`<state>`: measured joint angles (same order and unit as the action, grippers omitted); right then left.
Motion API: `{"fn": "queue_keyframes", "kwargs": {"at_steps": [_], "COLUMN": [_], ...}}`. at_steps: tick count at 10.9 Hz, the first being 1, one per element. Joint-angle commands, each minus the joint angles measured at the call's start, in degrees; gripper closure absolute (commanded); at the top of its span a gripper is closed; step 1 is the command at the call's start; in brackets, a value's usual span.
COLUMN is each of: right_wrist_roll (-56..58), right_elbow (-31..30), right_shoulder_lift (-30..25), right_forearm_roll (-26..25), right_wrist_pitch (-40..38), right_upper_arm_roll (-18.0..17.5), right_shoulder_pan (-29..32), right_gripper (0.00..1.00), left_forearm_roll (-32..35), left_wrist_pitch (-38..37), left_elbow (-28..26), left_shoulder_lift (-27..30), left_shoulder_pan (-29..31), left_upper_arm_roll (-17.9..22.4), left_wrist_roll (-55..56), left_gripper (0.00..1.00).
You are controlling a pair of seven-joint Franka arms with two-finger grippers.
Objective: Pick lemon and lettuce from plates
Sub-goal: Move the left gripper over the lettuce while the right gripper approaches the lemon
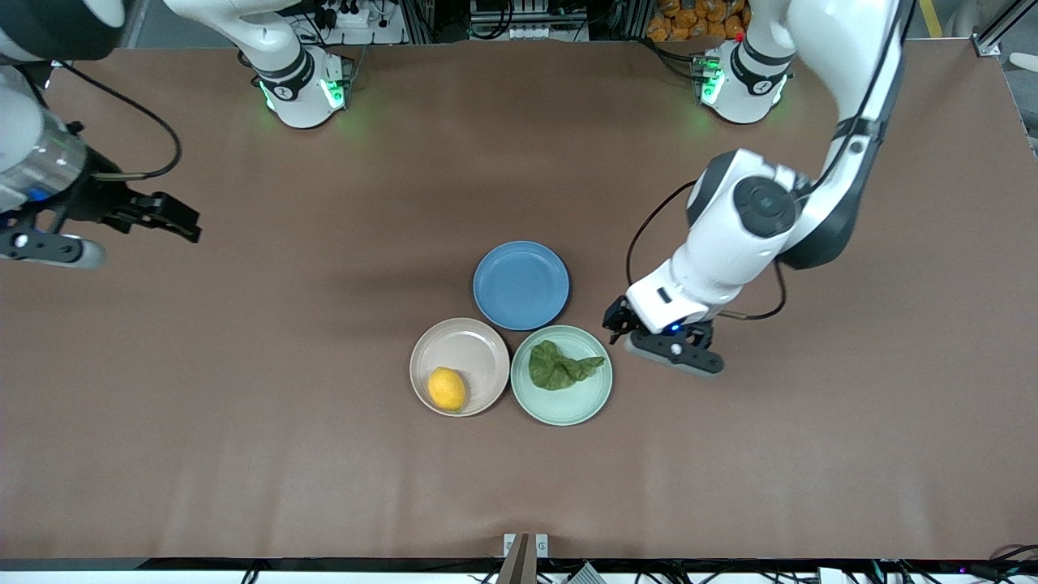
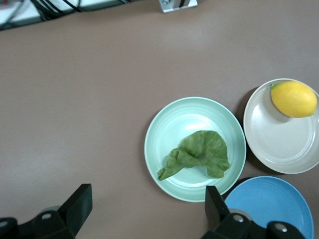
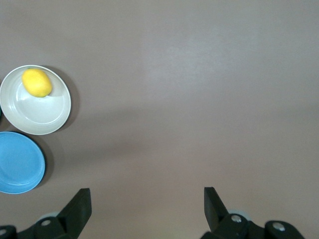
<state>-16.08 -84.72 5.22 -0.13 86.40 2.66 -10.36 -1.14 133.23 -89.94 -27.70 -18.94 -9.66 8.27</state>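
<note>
Front view: bare brown table (image 1: 243, 454) lies wide around three touching plates mid-table; the lemon (image 1: 447, 388) sits at 7 o'clock in the beige plate (image 1: 460, 366), the lettuce (image 1: 562, 366) lies in the mint plate (image 1: 561, 375), and the blue plate (image 1: 521, 285) holds nothing. The left gripper (image 1: 616, 323), spread, hangs just beside the mint plate's rim. The right gripper (image 1: 174, 217) moves over the table's left side. Left wrist view: spread fingers (image 2: 77, 206) frame bare tabletop beside the lettuce (image 2: 197, 154). Right wrist view: spread fingers (image 3: 79, 208), lemon (image 3: 37, 82) well apart.
</note>
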Motion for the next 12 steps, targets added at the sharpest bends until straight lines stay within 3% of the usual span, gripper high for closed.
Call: {"fn": "queue_keyframes", "kwargs": {"at_steps": [1, 3, 6, 10, 12], "right_wrist_roll": [-1.9, -2.0, -8.4, -9.8, -9.8], "right_elbow": [0.0, 0.0, 0.4, 0.4, 0.5], "right_shoulder_lift": [0.7, 1.7, 4.5, 8.5, 10.3], "right_forearm_roll": [2.0, 5.6, 6.0, 6.9, 10.3], "right_wrist_pitch": [0.8, 4.0, 8.2, 11.8, 15.0], "right_upper_arm_roll": [0.2, 0.2, 0.2, 0.2, 0.2], "right_shoulder_pan": [-2.0, -2.6, -6.8, -11.3, -11.6], "right_gripper": [0.00, 0.00, 0.00, 0.00, 0.00], "left_forearm_roll": [1.8, 4.7, 5.2, 7.3, 7.3], "left_wrist_pitch": [7.5, 14.0, 19.3, 21.0, 21.0], "left_elbow": [1.1, 1.1, 0.9, 0.8, 0.7], "left_shoulder_lift": [-5.5, -9.4, -13.2, -15.9, -16.5], "left_shoulder_pan": [-2.5, -4.0, -6.2, -6.5, -6.6], "left_upper_arm_roll": [0.6, 0.6, 1.0, 1.0, 1.0], "left_wrist_roll": [0.6, 1.0, 2.8, 2.7, 3.1], "left_gripper": [0.00, 0.00, 0.00, 0.00, 0.00]}}
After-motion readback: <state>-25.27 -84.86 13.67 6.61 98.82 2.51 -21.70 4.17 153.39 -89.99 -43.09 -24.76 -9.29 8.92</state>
